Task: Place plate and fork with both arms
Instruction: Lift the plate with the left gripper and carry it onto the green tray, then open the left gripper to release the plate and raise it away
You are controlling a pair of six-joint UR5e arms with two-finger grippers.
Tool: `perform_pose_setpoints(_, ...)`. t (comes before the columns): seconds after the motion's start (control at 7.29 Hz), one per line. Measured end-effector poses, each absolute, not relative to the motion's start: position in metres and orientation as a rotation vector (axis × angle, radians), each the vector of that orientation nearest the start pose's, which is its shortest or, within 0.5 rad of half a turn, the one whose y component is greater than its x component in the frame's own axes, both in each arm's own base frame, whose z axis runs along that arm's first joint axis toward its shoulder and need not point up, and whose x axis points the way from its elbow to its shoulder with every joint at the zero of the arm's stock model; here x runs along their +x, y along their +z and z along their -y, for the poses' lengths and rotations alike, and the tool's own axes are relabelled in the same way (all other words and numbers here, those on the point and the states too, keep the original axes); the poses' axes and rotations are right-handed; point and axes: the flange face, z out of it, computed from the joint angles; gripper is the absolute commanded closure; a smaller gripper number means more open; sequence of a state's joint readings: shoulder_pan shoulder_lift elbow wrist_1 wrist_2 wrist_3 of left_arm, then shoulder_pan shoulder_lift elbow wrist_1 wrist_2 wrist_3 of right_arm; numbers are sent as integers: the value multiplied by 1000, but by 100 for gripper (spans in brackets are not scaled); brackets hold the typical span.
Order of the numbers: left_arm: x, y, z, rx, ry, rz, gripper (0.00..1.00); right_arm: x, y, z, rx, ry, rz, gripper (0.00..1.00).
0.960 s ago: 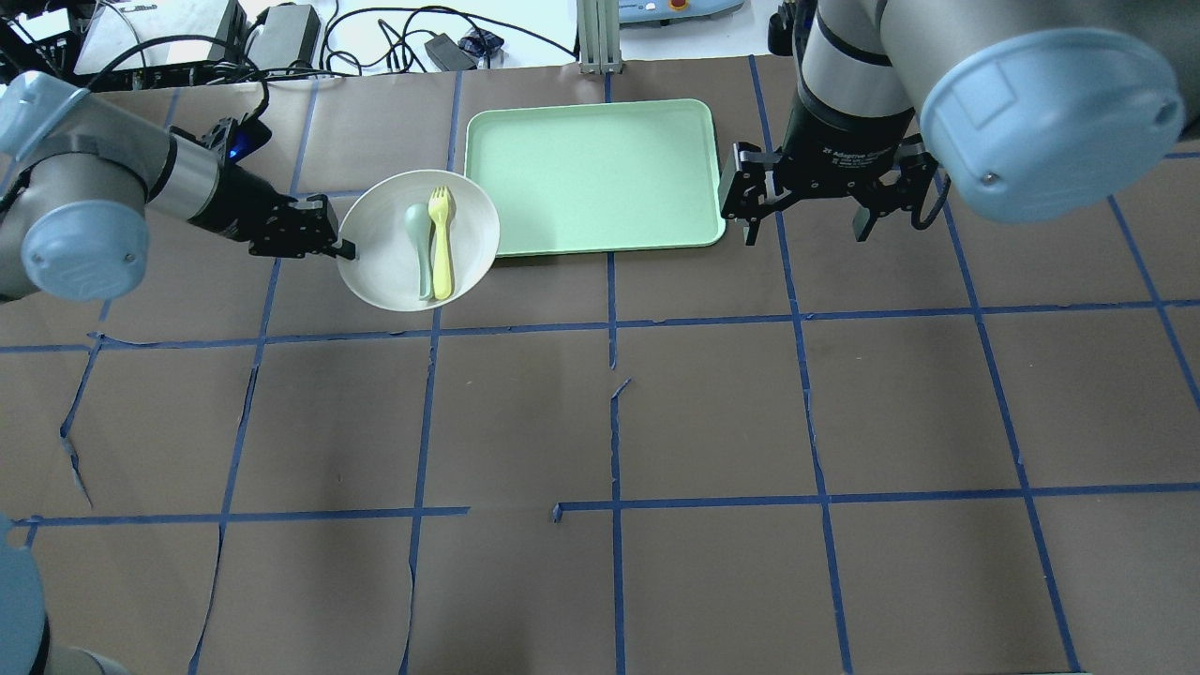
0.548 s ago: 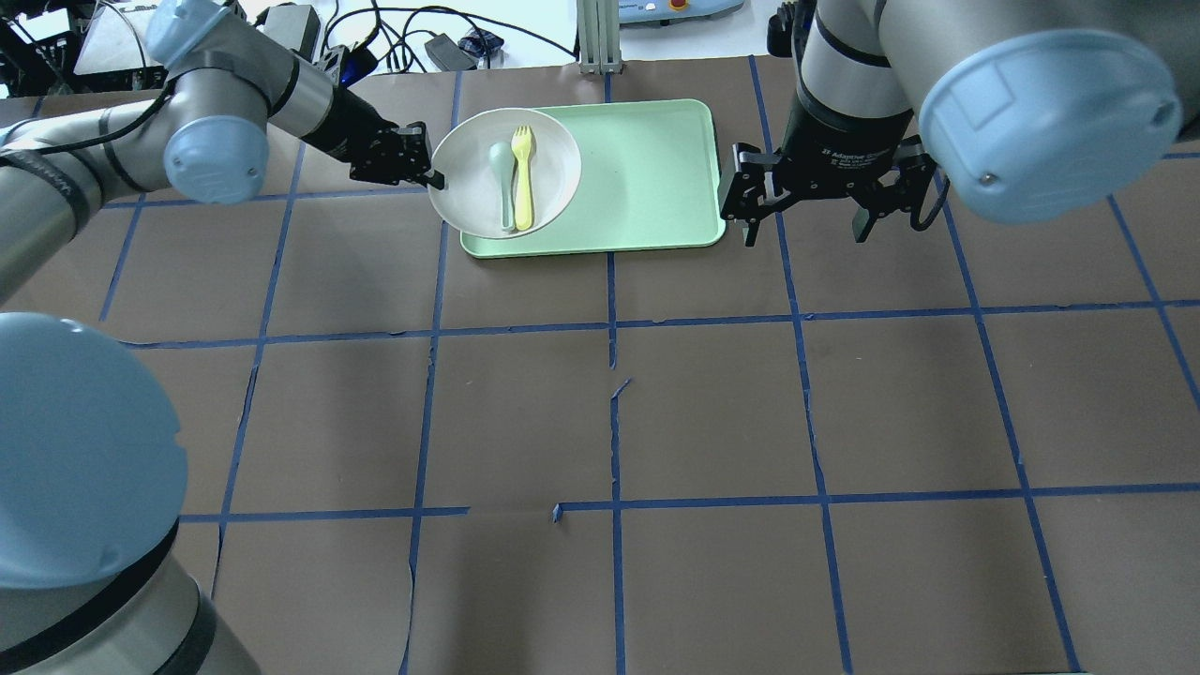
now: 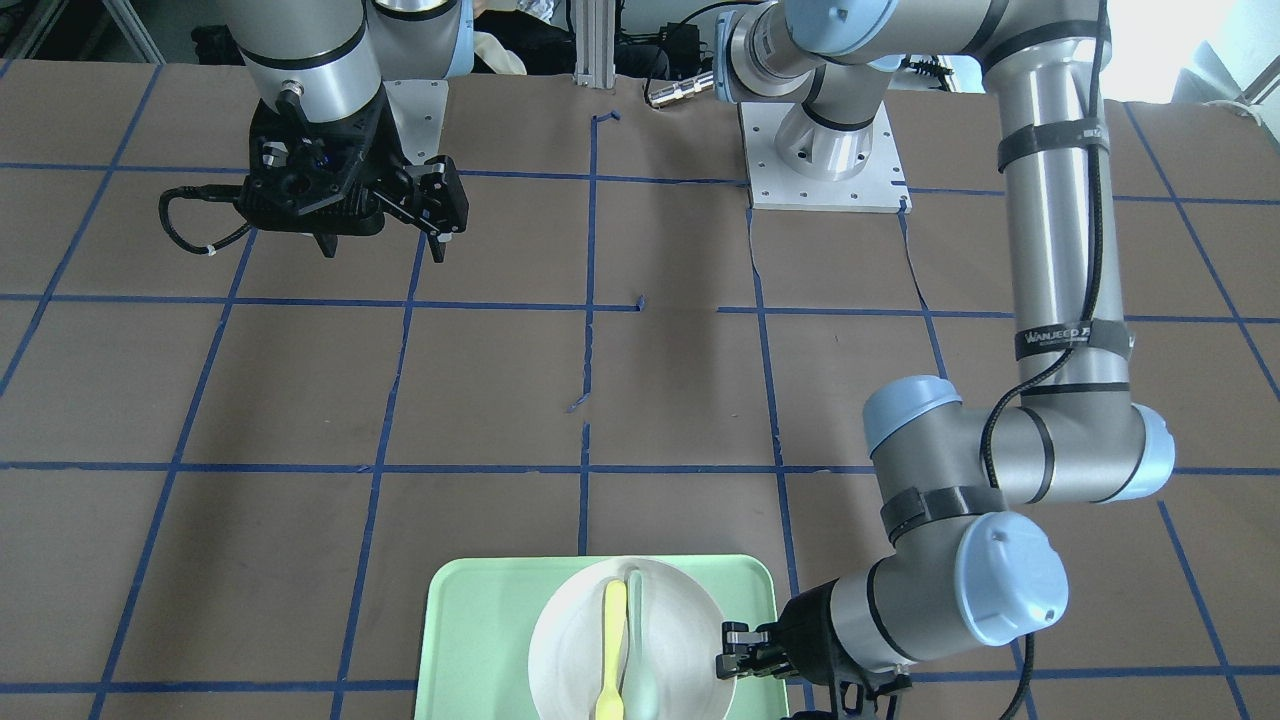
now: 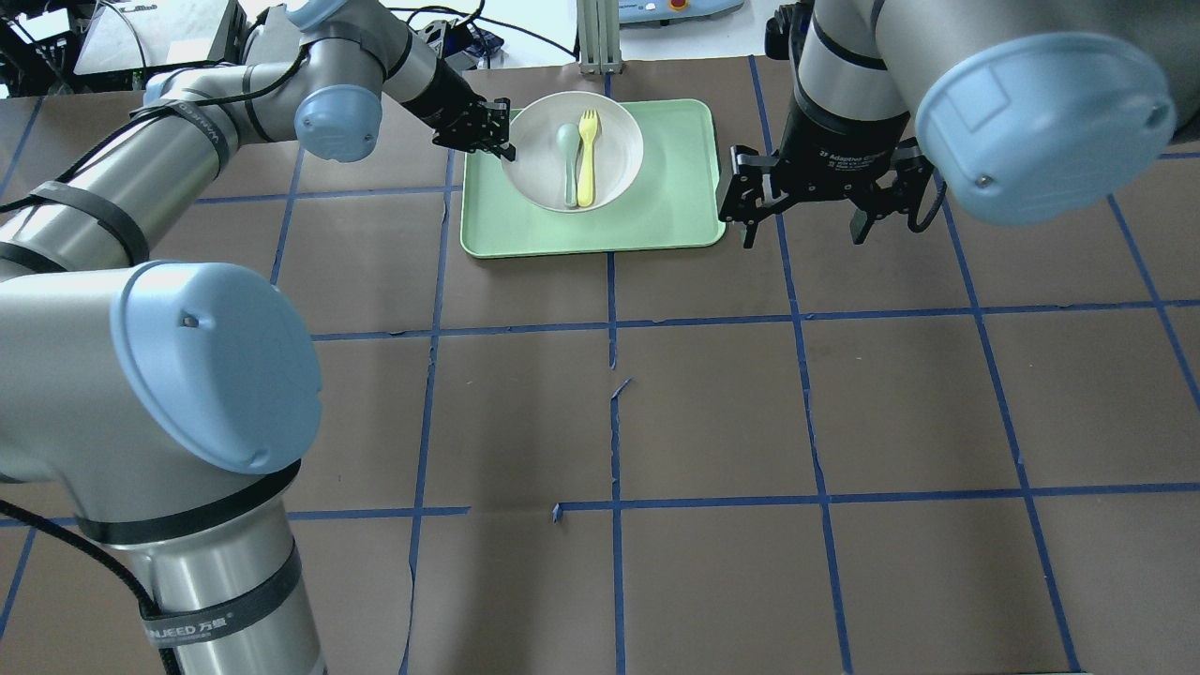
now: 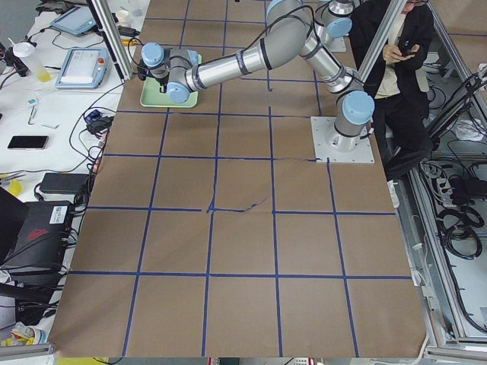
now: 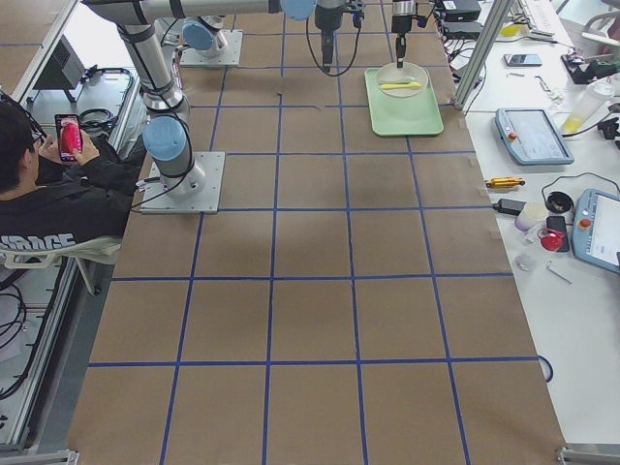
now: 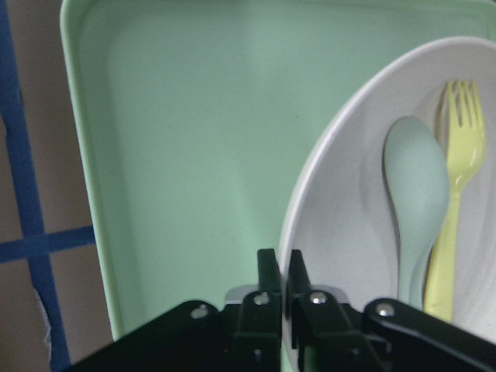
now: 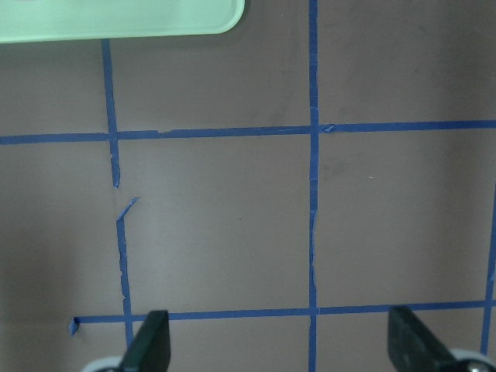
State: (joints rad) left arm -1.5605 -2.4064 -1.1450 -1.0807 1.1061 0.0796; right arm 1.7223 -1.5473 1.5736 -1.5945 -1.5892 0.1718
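Note:
The off-white plate [image 4: 614,173] is over the far middle of the mint-green tray [image 4: 656,211]. I cannot tell whether it touches the tray. The pale-yellow fork [image 4: 588,159] lies in the plate beside a grey-green spoon [image 4: 568,161]. My left gripper [image 4: 506,142] is shut on the plate's left rim. The left wrist view shows its fingers [image 7: 267,271] pinching the rim of the plate [image 7: 341,232], with the fork [image 7: 456,194] and the spoon [image 7: 415,186] inside. My right gripper [image 4: 802,234] is open and empty, just right of the tray.
The table is brown paper marked with blue tape lines [image 4: 609,323]. The tray's corner shows at the top left of the right wrist view [image 8: 116,19]. Cables and boxes [image 4: 281,37] lie beyond the far table edge. A seated person [image 6: 58,194] is beside the robot base.
My left arm has carried the plate, with the fork and spoon in it, from the table left of the tray to over the tray's far middle. The right arm has not moved.

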Motion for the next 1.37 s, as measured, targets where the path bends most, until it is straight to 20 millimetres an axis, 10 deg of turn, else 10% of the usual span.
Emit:
perform_pose_setpoints(0.41,-181,181,794,156,-199,-3582,100,207,475,477,30,2,-3160,0)
perform_pose_setpoints(0.69,-184,177,795,151,-202,-3588,1,207,475,478,29,1,-3160,0)
perform_pose_setpoints(1.37,-168,252,753,96,-153,-3509,0,207,475,478,29,0,-3161,0)
